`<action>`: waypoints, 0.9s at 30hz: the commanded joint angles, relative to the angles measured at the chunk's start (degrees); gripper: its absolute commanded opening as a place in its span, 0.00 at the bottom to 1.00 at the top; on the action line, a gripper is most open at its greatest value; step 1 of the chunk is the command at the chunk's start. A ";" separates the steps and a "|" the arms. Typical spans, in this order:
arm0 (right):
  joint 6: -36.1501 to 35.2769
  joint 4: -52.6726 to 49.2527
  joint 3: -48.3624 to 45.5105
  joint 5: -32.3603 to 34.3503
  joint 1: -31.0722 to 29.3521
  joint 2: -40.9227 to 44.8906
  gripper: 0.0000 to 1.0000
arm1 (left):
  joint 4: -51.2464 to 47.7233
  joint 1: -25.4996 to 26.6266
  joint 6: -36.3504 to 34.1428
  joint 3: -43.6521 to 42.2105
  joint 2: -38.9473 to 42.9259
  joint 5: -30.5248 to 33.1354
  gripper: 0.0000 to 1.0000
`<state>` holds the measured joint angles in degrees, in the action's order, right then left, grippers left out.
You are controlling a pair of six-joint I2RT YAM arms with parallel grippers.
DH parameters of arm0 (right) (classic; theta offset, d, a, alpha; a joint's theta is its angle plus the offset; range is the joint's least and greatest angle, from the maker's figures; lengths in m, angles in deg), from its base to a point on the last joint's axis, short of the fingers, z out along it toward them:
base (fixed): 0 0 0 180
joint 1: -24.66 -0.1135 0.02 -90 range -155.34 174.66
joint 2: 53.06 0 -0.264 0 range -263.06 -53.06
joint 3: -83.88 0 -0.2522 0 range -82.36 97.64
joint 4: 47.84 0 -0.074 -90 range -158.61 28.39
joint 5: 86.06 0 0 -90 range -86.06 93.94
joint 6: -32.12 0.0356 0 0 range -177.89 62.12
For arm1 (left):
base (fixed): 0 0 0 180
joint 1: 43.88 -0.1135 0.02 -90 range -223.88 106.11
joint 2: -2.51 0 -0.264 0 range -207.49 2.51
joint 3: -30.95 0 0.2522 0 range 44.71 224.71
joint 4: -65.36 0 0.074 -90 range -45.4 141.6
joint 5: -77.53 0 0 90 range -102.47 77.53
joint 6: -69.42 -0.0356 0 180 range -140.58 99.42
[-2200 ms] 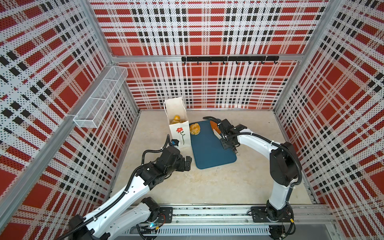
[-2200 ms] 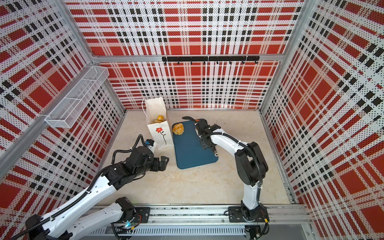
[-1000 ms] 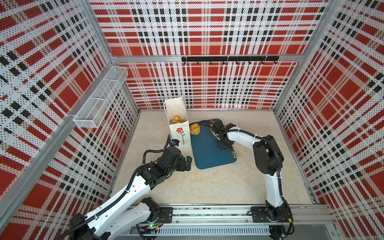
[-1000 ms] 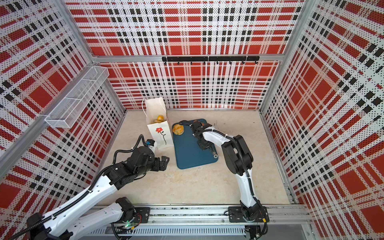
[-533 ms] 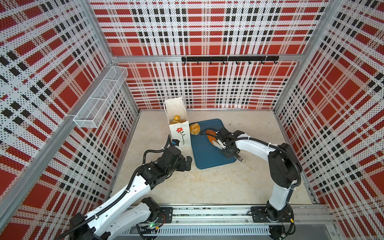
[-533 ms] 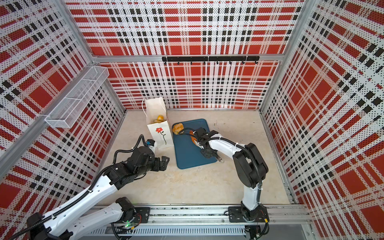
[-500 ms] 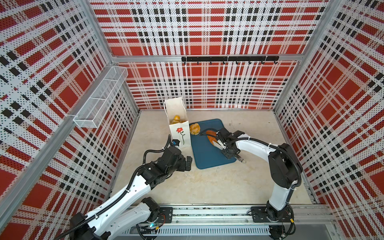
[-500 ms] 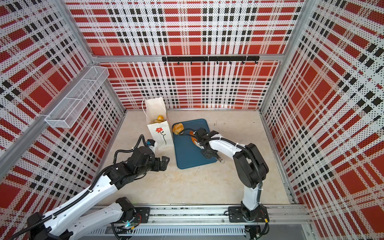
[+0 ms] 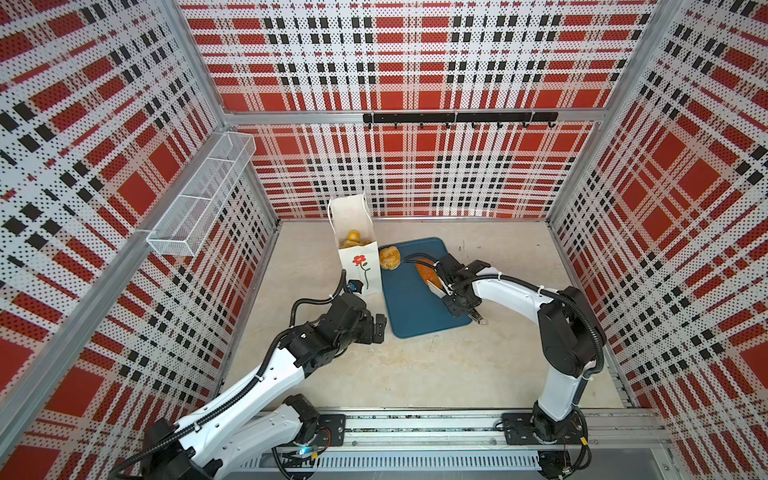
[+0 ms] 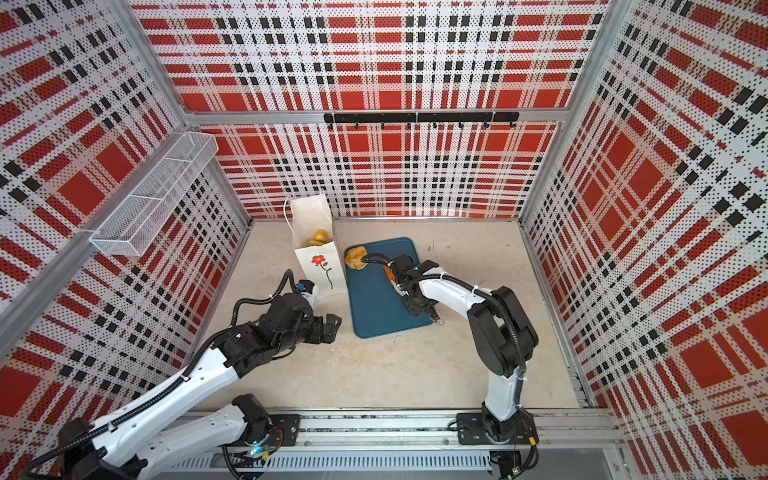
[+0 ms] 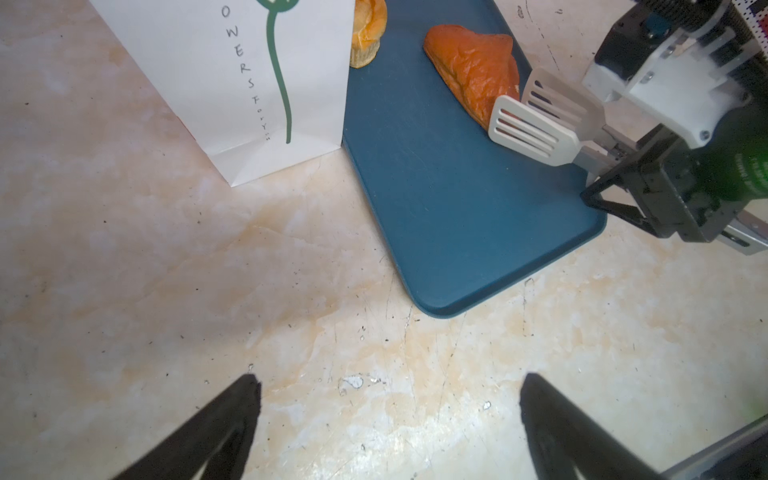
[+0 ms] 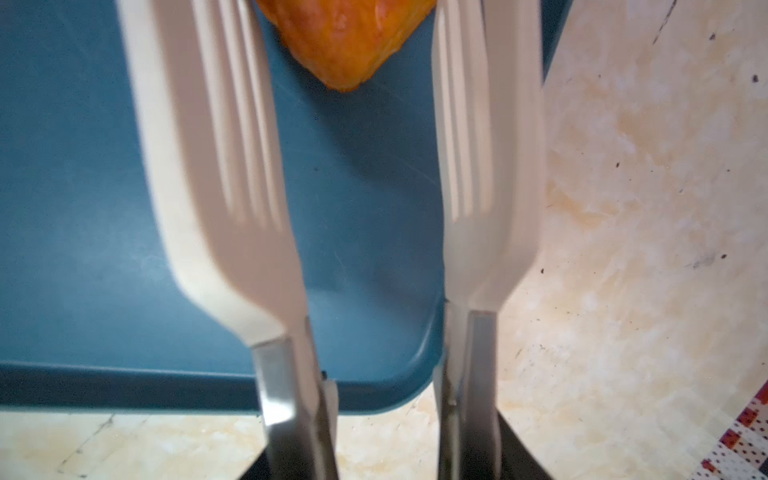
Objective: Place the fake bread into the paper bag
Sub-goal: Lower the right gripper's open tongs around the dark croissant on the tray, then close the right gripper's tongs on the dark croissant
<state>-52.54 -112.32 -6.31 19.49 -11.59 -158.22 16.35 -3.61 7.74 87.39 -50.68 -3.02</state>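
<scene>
The white paper bag (image 9: pixel 360 270) (image 10: pixel 322 266) (image 11: pixel 232 83) stands upright with golden fake bread (image 9: pixel 352 237) inside. A round bun (image 9: pixel 390 257) (image 11: pixel 365 33) lies on the blue tray (image 9: pixel 419 316) (image 12: pixel 83 208) beside the bag. A darker orange-brown piece (image 9: pixel 426 270) (image 11: pixel 473 66) (image 12: pixel 345 37) lies further right on the tray. My right gripper (image 9: pixel 455 301) (image 12: pixel 382 457) is shut on white-bladed tongs (image 11: pixel 536 124). Their blades stand apart, with that piece's tip between them and untouched. My left gripper (image 9: pixel 380 328) (image 11: pixel 388 390) is open and empty over the floor, in front of the bag.
A wire basket (image 9: pixel 199 199) hangs on the left wall and a black hook rail (image 9: pixel 459 118) on the back wall. Plaid walls enclose three sides. The arms' base rail (image 9: pixel 415 428) runs along the front edge.
The right arm has drawn back from the tray's far end toward its middle. The tongs' blades have spread apart around the orange-brown piece. The left arm has stayed still.
</scene>
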 commanded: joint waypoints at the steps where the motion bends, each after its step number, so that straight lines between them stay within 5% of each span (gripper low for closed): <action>1: 5.57 0.85 1.94 -0.10 -2.13 1.33 0.53 | 0.62 0.42 0.51 0.83 0.56 0.92 0.99; 14: 12.88 -2.15 6.17 6.72 -3.15 -4.99 0.55 | 0.57 0.14 0.37 -1.44 2.80 1.62 0.99; 27: 11.37 -4.94 12.00 6.70 -3.11 -10.65 0.59 | 0.46 -0.28 0.15 -2.14 3.34 1.71 0.99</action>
<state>-40.93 -116.65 3.59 24.85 -14.81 -167.51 16.40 -3.68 7.72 85.86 -48.10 -2.56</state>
